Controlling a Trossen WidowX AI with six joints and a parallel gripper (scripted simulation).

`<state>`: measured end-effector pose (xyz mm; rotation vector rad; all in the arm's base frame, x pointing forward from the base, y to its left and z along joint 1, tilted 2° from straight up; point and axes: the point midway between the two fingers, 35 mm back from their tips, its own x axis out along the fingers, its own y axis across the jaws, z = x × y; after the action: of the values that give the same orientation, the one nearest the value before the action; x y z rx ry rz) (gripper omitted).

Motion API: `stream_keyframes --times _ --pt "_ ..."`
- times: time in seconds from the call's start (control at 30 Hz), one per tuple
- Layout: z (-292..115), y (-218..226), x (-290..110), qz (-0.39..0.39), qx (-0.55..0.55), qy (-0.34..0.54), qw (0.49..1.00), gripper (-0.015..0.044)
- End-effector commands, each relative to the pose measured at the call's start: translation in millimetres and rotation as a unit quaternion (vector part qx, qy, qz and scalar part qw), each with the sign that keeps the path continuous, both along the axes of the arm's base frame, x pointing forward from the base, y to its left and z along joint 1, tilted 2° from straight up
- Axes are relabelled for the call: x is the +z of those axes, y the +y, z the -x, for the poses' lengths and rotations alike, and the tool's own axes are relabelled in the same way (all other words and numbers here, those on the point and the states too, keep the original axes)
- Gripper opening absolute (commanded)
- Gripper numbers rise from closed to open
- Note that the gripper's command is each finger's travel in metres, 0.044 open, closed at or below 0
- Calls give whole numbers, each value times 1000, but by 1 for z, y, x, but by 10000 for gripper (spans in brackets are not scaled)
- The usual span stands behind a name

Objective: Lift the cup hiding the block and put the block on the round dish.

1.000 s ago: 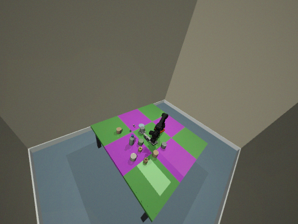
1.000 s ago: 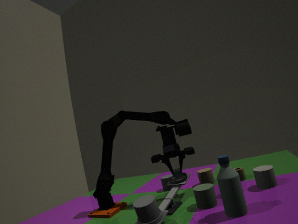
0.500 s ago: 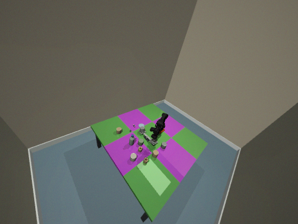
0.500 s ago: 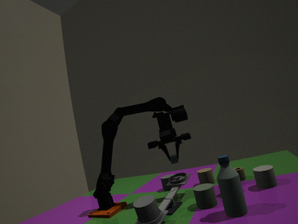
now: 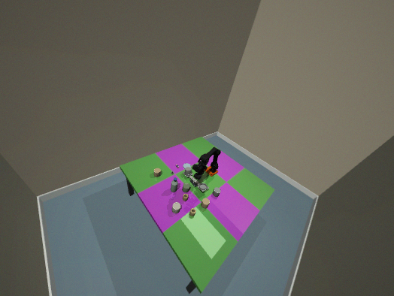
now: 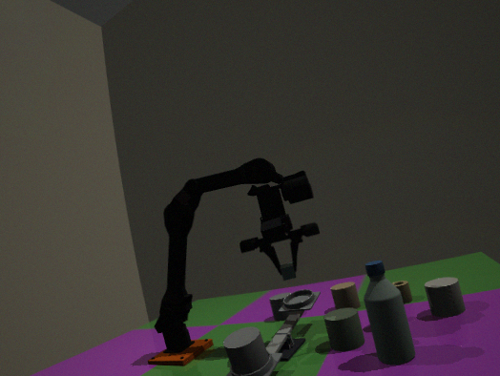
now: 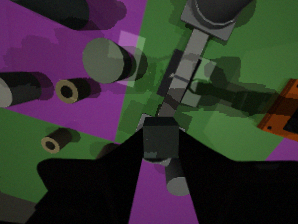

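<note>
My gripper (image 6: 287, 272) (image 7: 159, 132) is shut on a small grey block (image 6: 288, 272) (image 7: 161, 139) and holds it in the air above the far end of the balance (image 6: 286, 331) (image 7: 186, 62) (image 5: 198, 183). That far end carries an empty round pan (image 6: 301, 299). The other cup (image 6: 245, 350) (image 7: 216, 10) (image 5: 203, 186) stands on the near end of the balance. The round pan is the only dish in view. In the wrist view the block hides the pan below it.
Several grey and tan cylinders (image 6: 343, 329) (image 6: 445, 297) (image 7: 105, 61) stand around the balance. A grey bottle with a blue cap (image 6: 387, 320) (image 5: 174, 185) is to the right. One small hollow ring lies on the purple square, another on a green one. The arm's orange base (image 6: 181, 354) is on the left.
</note>
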<state>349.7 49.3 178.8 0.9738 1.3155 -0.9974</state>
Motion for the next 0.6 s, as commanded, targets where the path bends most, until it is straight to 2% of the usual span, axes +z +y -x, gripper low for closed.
stream_keyframes --times 0.0,0.57 --pt "0 -32 -5 7 3 0 1000 0" --pt "32 -173 -37 16 5 8 1000 0"
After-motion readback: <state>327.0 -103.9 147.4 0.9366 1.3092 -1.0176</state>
